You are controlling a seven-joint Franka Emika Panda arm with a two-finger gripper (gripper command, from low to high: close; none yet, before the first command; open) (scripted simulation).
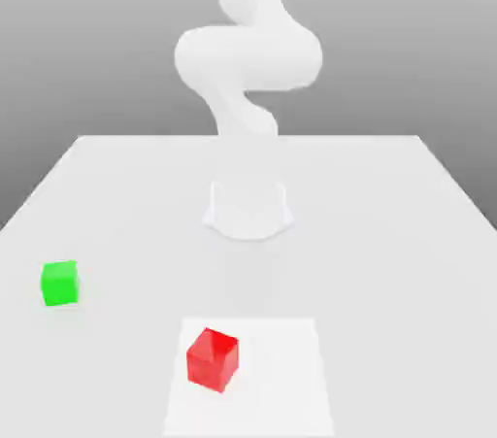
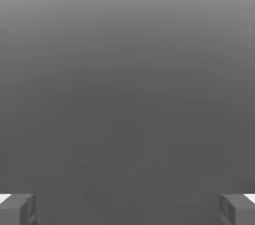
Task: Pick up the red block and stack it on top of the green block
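Observation:
The red block [image 1: 213, 359] sits on the white table near its front edge, turned slightly, on a paler square patch [image 1: 281, 378]. The green block [image 1: 60, 283] rests on the table toward the exterior view's left, a little farther back than the red one. The two blocks are well apart. In the hand view my gripper [image 2: 127, 209] is open: its grey fingertips [image 2: 20, 209] stand far apart with nothing between them, and plain grey background lies beyond. The white arm [image 1: 248, 57] rises from its base and bends upward, high above both blocks.
The arm's round base [image 1: 248, 208] stands at the middle of the table [image 1: 388, 232]. The table's edges run diagonally at the exterior view's left and right. The surface around the two blocks is flat white.

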